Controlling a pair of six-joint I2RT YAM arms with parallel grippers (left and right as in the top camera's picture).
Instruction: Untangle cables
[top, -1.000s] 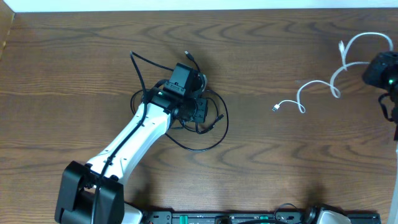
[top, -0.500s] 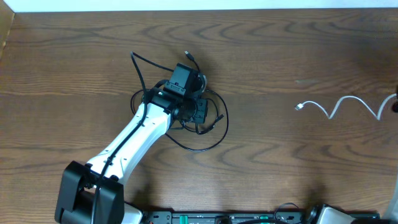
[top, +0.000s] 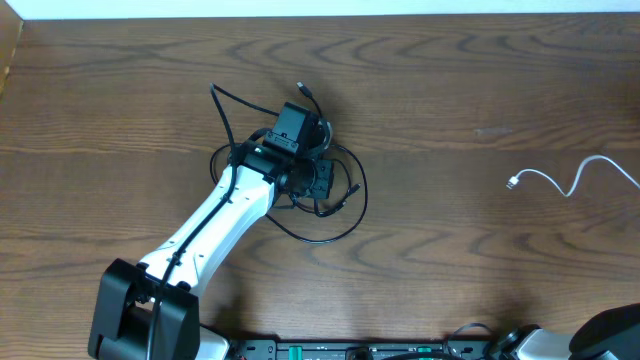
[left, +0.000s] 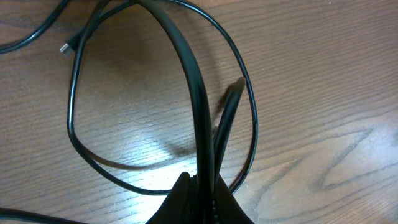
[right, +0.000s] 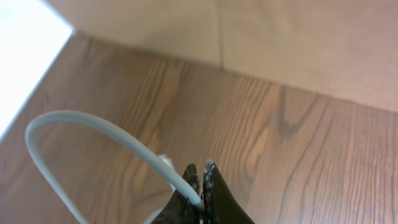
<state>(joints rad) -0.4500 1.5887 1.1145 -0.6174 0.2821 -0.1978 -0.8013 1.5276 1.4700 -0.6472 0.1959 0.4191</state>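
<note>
Cables are pinched in both sets of jaws. The left gripper (left: 202, 186) is closed on the thin black flexible cable (left: 189, 68), with the strand running straight up out of the pinch in the left wrist view. The right gripper (right: 200, 173) is closed on the thin white flexible cable (right: 68, 114), which arches up and away from the tips.

Around the left jaws, the black cable makes a loose loop lying flat on the brown wood-grain surface (top: 450, 80). A second strand crosses beside the held one. One small plug end (left: 65, 48) rests at the upper left of that view. From overhead, this cable is a heap of overlapping loops under and around the white left arm (top: 215, 220), left of centre.

The white cable lies well apart at the right edge of the overhead view. It waves across the wood and runs out of frame, its small plug (top: 512, 183) pointing inward. The right gripper itself is not visible from overhead.

Both cords look light and limp, with some springy memory, so loops will probably hold their curl and slide rather than fall straight. The jackets look smooth, so a light pinch may slip under tension. The best hold is probably on the jacket just behind a plug, so that end can be drawn out through the loops. The two cords no longer touch. What seems to remain is opening the black cable's own crossings.
</note>
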